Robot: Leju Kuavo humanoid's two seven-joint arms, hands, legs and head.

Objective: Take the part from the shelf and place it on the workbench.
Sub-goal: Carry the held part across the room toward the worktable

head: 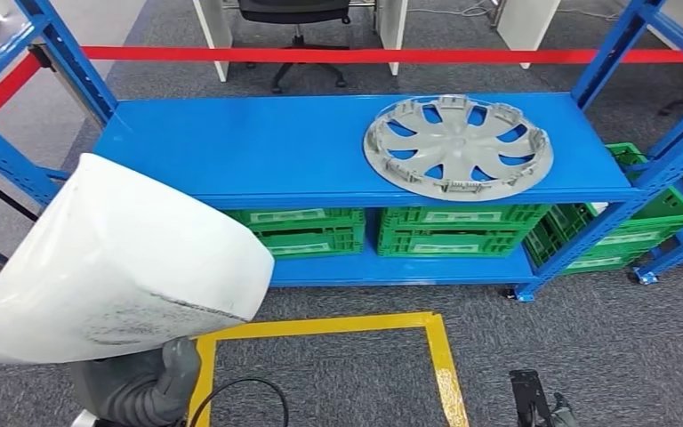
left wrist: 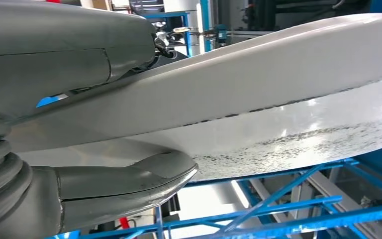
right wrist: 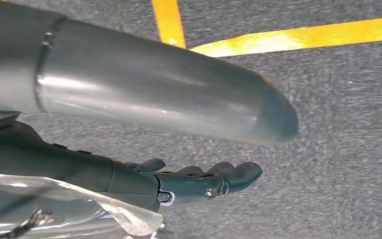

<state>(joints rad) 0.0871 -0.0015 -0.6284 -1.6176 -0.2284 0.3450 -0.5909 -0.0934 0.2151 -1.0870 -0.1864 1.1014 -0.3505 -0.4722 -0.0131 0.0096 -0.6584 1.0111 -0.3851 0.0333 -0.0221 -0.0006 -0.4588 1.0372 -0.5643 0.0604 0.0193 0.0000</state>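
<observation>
Part (head: 116, 262), white curved shell, off shelf (head: 258, 147), clamped in left hand (head: 156, 382) in front of shelf's left end. Right hand (right wrist: 199, 181) hangs empty, fingers apart. Step: carry phase. Next, likely: turn from shelf toward workbench, keeping grip firm.

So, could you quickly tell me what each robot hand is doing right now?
Left robot hand: closed on the white part, holding it.
Right robot hand: open, holding nothing, hanging above the carpet.
</observation>
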